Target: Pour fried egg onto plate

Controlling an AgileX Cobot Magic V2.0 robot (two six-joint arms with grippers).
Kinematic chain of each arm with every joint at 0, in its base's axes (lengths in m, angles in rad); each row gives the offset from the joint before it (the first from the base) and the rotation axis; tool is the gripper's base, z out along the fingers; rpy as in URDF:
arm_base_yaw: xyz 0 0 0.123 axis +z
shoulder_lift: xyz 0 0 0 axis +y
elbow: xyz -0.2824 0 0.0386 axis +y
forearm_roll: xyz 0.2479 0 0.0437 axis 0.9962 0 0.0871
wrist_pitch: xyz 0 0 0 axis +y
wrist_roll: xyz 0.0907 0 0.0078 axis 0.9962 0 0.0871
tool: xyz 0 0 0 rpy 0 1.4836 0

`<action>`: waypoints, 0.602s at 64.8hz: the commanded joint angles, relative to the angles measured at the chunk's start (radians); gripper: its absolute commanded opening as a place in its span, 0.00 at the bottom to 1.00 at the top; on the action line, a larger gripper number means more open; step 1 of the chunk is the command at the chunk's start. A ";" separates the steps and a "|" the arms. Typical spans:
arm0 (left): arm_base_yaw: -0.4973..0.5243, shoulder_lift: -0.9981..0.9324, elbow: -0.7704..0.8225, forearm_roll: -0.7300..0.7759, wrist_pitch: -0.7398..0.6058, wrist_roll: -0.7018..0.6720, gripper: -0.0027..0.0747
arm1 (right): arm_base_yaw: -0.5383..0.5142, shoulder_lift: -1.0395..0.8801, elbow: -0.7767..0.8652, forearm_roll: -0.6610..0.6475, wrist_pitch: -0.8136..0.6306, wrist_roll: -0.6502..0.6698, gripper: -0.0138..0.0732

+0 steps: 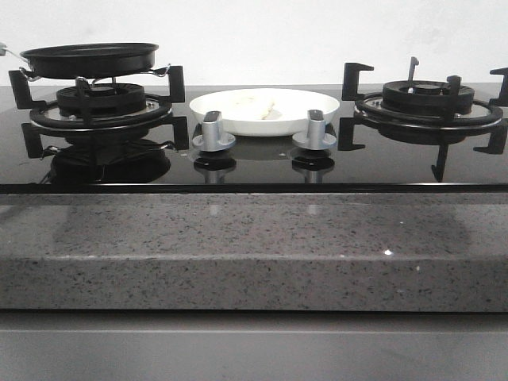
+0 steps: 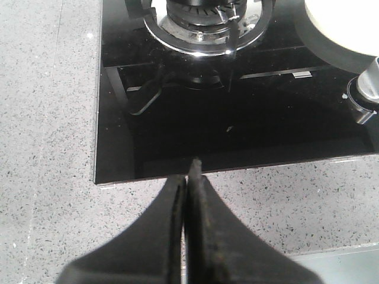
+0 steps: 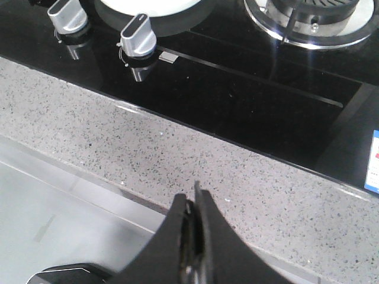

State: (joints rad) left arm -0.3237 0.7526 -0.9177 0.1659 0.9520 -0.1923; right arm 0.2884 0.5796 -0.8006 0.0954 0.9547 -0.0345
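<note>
Both pairs of fingers are pressed together with nothing between them. Left fingers (image 2: 188,177) hang over the speckled grey surface (image 2: 47,148), their tips at the front edge of the black glass hob (image 2: 237,130); just beyond them sits the left burner (image 2: 201,23). Right fingers (image 3: 194,204) hover over the same stone, nearer its front edge, with two silver knobs (image 3: 137,40) further ahead. Past the knobs, between the burners, the white plate (image 1: 238,119) rests on the glass, and the fried egg (image 1: 263,108) lies in it as a pale patch. Farther left, the black frying pan (image 1: 89,59) sits on the left burner's grate.
</note>
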 commanded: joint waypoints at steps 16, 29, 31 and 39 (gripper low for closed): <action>-0.009 -0.003 -0.022 0.013 -0.061 -0.010 0.01 | 0.000 0.001 -0.022 -0.009 -0.056 -0.011 0.08; 0.013 -0.039 0.058 0.017 -0.168 -0.010 0.01 | 0.000 0.001 -0.022 -0.009 -0.056 -0.011 0.08; 0.028 -0.056 0.086 0.042 -0.219 -0.010 0.01 | 0.000 0.001 -0.022 -0.009 -0.056 -0.011 0.08; 0.131 -0.175 0.255 0.001 -0.434 -0.010 0.01 | 0.000 0.001 -0.022 -0.009 -0.056 -0.011 0.08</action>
State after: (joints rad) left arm -0.2451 0.6500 -0.7284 0.1806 0.7093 -0.1923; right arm 0.2884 0.5796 -0.8006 0.0938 0.9570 -0.0345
